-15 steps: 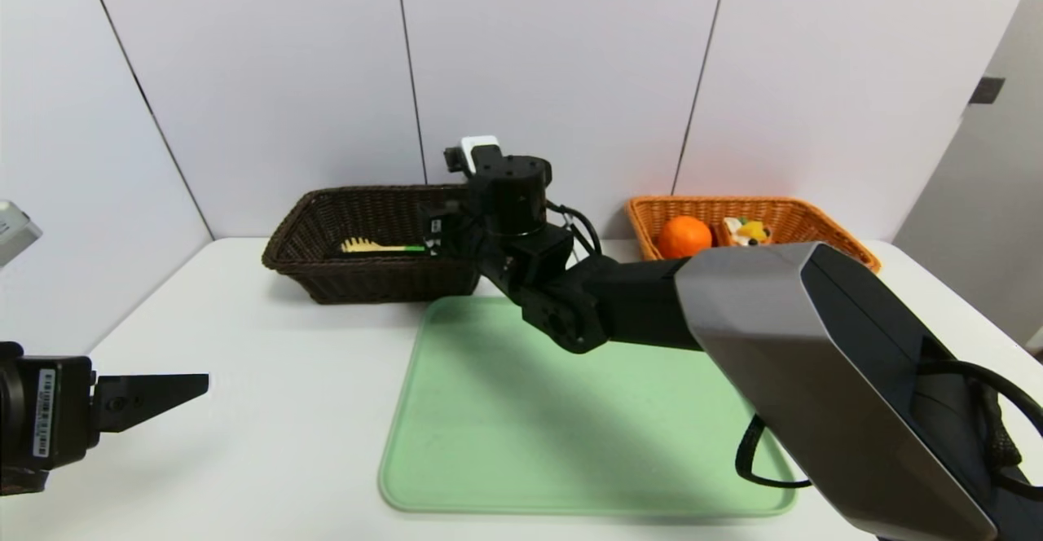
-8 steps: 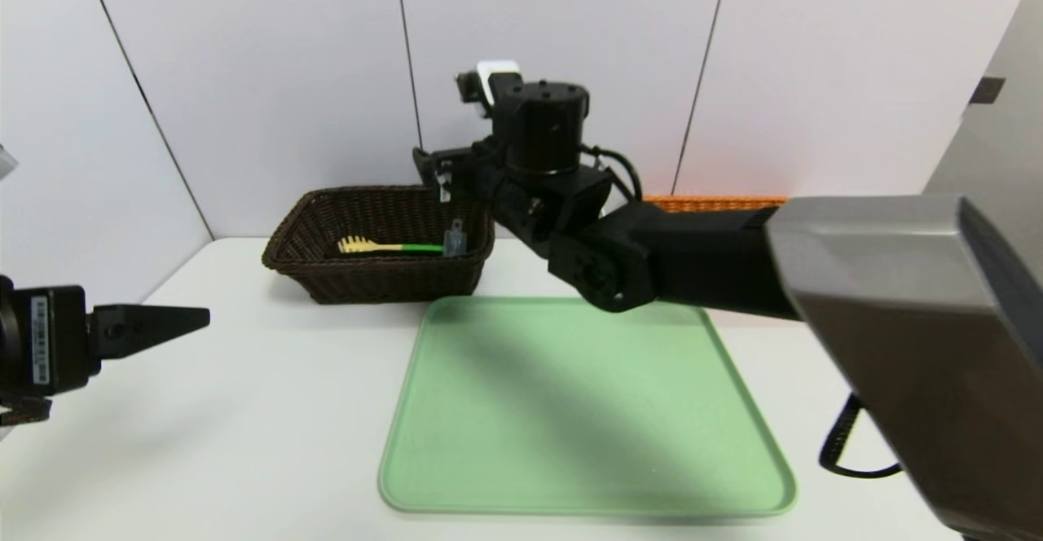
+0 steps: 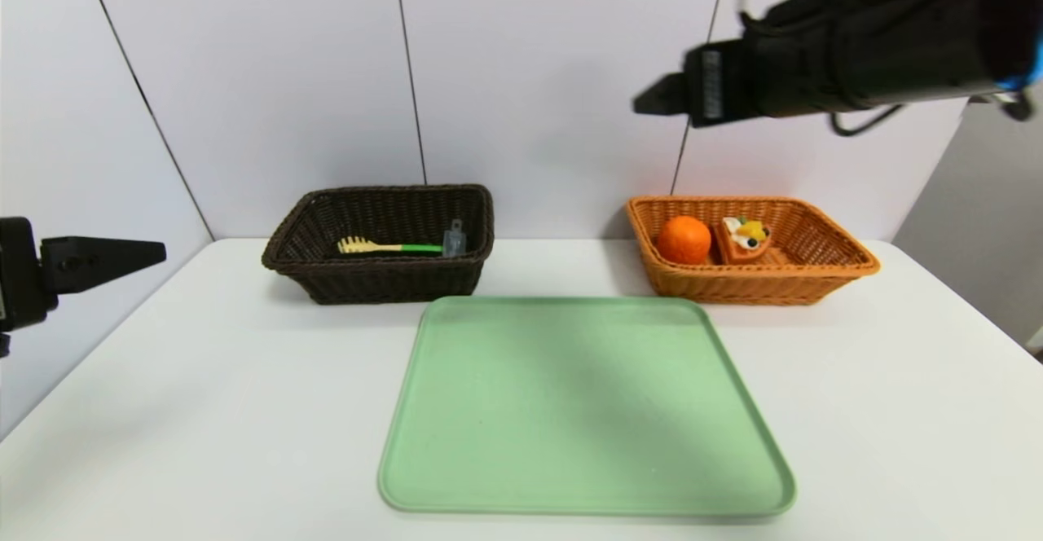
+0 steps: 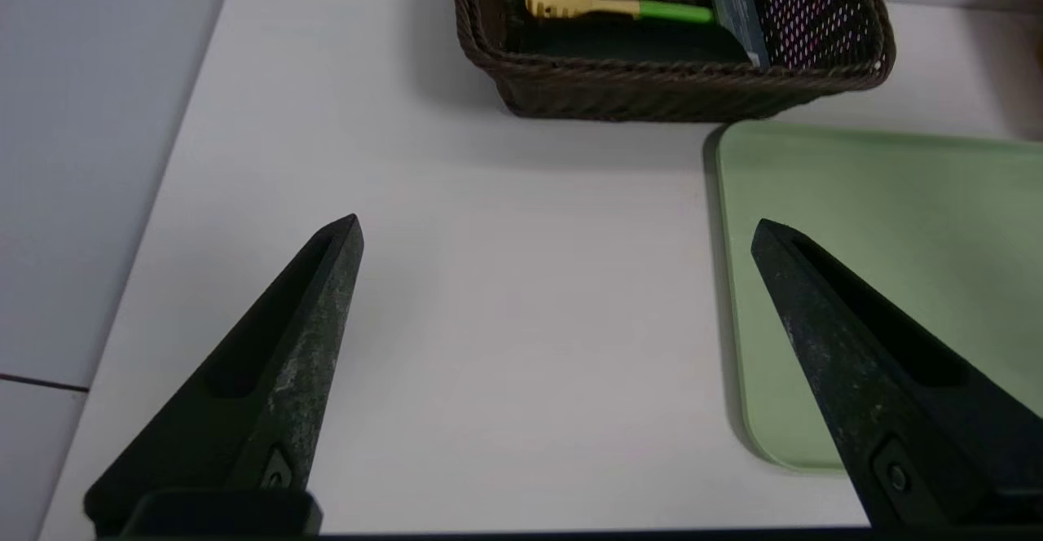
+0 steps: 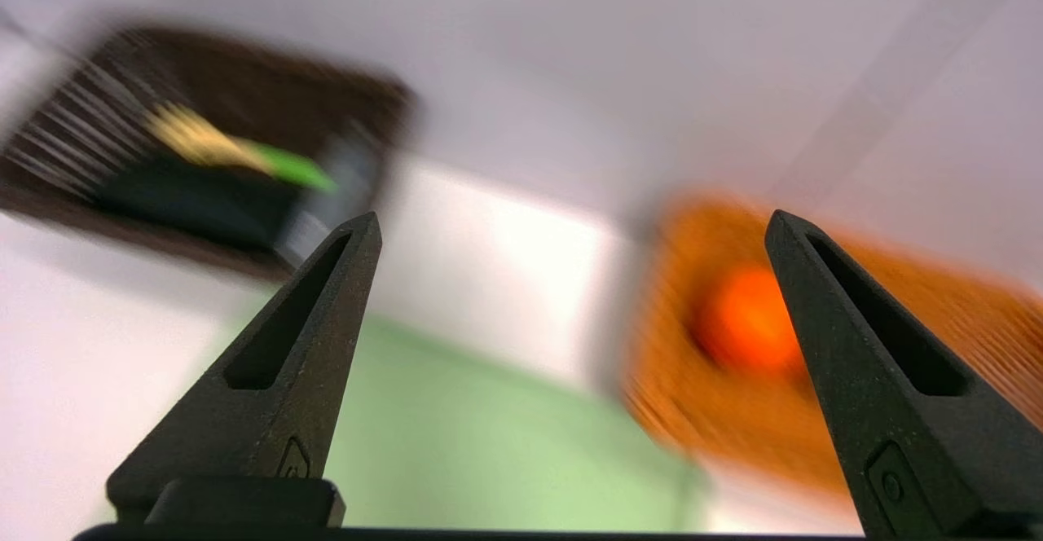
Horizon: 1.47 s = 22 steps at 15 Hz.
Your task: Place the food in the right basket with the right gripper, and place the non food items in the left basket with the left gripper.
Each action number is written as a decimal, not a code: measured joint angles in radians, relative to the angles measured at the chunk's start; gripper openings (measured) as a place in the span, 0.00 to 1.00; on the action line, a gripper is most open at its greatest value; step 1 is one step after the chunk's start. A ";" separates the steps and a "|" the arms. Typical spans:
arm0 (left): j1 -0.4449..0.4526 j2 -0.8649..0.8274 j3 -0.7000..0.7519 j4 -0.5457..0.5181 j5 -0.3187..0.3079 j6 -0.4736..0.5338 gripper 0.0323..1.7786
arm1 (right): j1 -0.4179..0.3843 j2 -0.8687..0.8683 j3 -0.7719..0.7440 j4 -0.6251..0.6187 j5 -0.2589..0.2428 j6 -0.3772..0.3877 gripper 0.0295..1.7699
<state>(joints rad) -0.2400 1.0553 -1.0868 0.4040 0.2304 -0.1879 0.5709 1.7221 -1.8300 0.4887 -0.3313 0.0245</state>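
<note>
Though spread-fingered, right gripper (image 3: 652, 105) high above table (image 3: 244, 411).

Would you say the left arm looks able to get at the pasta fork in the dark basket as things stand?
Probably yes. The left claw is open and hangs over bare table, facing the dark basket. The pasta fork lies uncovered inside, though the basket's near wall means reaching in from above.

Left basket (image 3: 379, 280): dark brown wicker, near the wall.
Fork (image 3: 383, 246): yellow head, green handle, flat inside the left basket.
Grey item (image 3: 454, 239): leans on that basket's right wall.
Right basket (image 3: 750, 284): orange wicker.
Orange (image 3: 684, 239): in the right basket.
Cake slice (image 3: 743, 237): just beside the orange.
</note>
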 joint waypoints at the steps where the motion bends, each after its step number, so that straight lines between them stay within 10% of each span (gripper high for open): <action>1: 0.000 0.001 -0.020 -0.010 0.028 0.015 0.95 | -0.071 -0.077 0.073 0.101 -0.005 0.002 0.92; 7: 0.066 -0.036 -0.034 -0.011 0.103 0.023 0.95 | -0.412 -0.509 0.549 0.175 -0.007 0.006 0.95; 22: 0.237 -0.786 0.584 -0.003 0.039 0.115 0.95 | -0.551 -1.466 1.293 -0.019 -0.010 -0.017 0.96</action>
<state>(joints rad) -0.0028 0.2694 -0.5026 0.4006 0.2694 -0.0726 0.0200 0.2560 -0.5368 0.4698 -0.3411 0.0070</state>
